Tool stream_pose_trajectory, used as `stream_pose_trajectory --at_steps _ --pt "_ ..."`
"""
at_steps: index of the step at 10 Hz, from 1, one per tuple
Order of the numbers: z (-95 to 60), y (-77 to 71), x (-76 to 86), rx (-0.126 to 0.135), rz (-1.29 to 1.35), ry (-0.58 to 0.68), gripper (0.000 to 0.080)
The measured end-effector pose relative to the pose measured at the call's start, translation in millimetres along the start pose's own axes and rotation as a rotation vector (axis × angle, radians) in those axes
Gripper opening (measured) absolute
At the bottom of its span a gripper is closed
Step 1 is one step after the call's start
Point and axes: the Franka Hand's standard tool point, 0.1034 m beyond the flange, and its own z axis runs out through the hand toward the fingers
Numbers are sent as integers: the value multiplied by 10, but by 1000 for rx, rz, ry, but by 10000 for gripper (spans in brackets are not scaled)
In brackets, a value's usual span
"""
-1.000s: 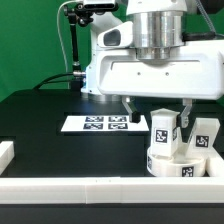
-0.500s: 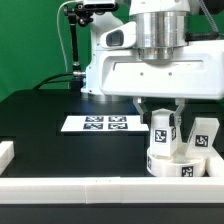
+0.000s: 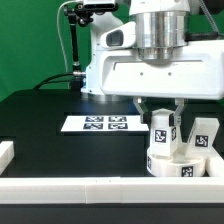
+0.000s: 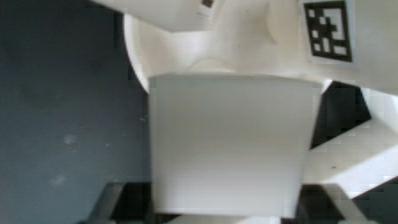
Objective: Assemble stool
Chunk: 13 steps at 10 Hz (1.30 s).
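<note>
A black table is carrying everything, with a white rim running along its 6 o'clock edge. The marker board is lying flat near the middle. Toward 3 o'clock the round seat is resting on the tabletop, with legs standing on it.

Robotics laboratory test cell. Evidence: green backdrop behind the rig; black counter bordered by a white rail; marker board lying flat; clamped camera stand at rear.
</note>
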Motion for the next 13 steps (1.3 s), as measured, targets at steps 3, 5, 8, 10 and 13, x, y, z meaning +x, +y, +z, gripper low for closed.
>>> stream_pose_trajectory --at_steps 3,5,8,10,13 --pt "0 1 1 0 175 0 333" --pt "0 1 1 0 266 0 333" --pt "2 -1 -2 1 456 -1 333" --pt "4 -4 -8 1 612 -2 333" --pt "12 -12 -23 15 848 -14 333"
